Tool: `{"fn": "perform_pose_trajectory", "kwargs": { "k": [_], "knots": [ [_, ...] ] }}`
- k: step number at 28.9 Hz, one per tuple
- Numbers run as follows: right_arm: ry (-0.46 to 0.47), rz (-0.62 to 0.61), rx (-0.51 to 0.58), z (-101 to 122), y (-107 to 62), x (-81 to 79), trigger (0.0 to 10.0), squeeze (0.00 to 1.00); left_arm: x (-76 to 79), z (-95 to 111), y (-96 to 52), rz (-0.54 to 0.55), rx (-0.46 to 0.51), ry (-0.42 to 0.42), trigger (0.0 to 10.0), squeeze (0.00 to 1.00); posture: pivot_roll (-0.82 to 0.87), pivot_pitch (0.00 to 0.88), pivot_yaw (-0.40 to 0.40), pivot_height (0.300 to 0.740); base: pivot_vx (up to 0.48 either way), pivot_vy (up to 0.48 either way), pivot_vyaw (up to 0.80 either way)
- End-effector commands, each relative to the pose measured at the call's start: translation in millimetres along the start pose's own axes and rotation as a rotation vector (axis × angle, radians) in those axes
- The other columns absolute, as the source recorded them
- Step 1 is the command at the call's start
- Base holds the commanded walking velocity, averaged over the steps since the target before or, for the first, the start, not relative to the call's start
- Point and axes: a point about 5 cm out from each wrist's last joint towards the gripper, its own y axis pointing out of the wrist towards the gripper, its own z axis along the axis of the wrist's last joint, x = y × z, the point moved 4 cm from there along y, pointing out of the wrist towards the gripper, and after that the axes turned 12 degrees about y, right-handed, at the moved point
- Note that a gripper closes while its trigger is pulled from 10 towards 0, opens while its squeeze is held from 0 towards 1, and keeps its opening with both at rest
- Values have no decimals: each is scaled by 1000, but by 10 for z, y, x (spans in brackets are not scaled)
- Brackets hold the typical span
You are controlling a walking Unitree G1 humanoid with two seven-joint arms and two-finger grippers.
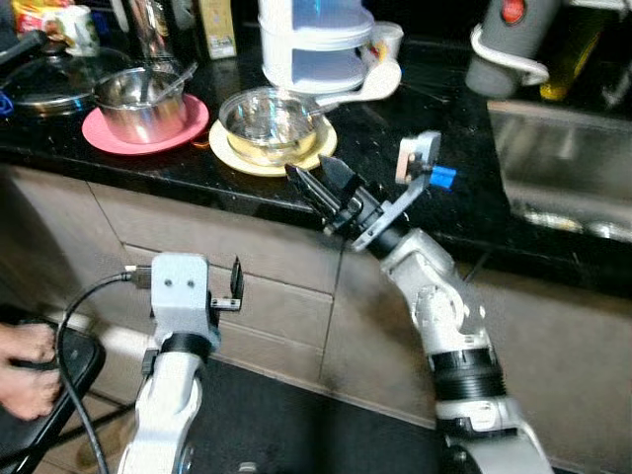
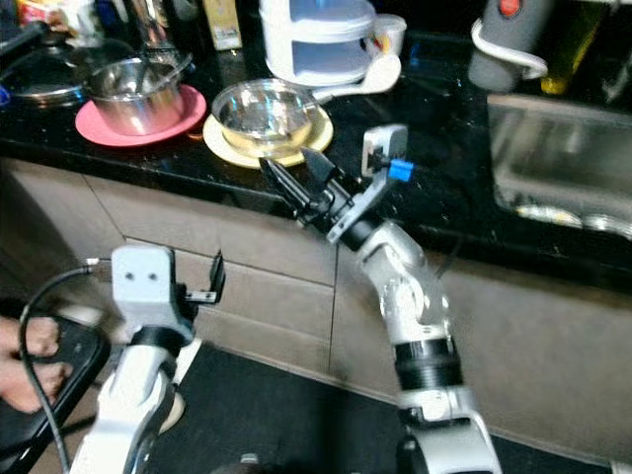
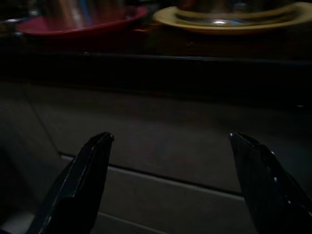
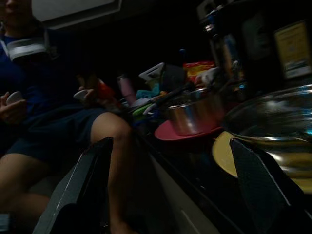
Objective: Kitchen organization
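Note:
A steel bowl (image 1: 269, 120) sits on a yellow plate (image 1: 225, 148) near the front edge of the black counter (image 1: 415, 207). To its left, a steel pot (image 1: 143, 104) with a utensil in it stands on a pink plate (image 1: 193, 126). My right gripper (image 1: 307, 166) is open and empty at the counter's front edge, its tips just in front of the yellow plate. My left gripper (image 3: 170, 141) is lower, open and empty, facing the grey drawer fronts (image 1: 276, 296) below the counter.
A white stacked container (image 1: 314, 44) stands behind the bowl. A steel sink (image 1: 563, 163) is at the right. A lidded pan (image 1: 44, 84) sits at the far left. A person's bare toes rest on a black object at the lower left, and a seated person (image 4: 58, 122) is nearby.

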Motion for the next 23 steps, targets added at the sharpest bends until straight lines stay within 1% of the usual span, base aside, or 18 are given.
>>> {"fn": "perform_pose_trajectory", "kwargs": {
  "k": [1,9,12,14,16,17,18,20,21,22,23],
  "knots": [
    [-5,-1,-1,26,-1,6,10000,0,-3,-5,-6,3,-2,5,10000,0,74,48,-61,732,390,0,0],
    [-13,9,5,70,39,-27,10000,0,-4,7,7,5,3,8,10000,0,74,50,-62,732,388,0,0],
    [-25,19,23,151,95,-69,10000,0,-5,11,13,6,4,8,10000,0,74,50,-62,732,390,0,0],
    [-42,25,46,245,144,-108,10000,0,0,16,17,4,7,5,10000,0,73,51,-63,732,347,0,0],
    [-62,26,69,349,183,-141,10000,0,6,22,22,5,9,5,10000,0,72,52,-63,732,0,0,0],
    [-62,26,69,349,183,-141,10000,0,6,22,22,5,9,5,10000,0,72,52,-63,732,0,0,0],
    [-75,20,80,402,197,-147,10000,0,10,23,25,5,9,6,10000,0,70,53,-63,732,0,0,0],
    [-75,20,80,402,197,-147,10000,0,10,23,25,5,9,6,10000,0,70,53,-63,732,0,0,0],
    [-133,-34,93,539,219,-109,10000,0,16,24,31,5,8,8,10000,0,65,54,-63,732,0,0,0],
    [-133,-34,93,539,219,-109,10000,0,16,24,31,5,8,8,10000,0,65,54,-63,732,0,0,0],
    [-173,-133,97,662,233,-15,10000,0,25,29,33,1,10,10,10000,0,62,55,-63,732,0,0,0]
  ]
}}
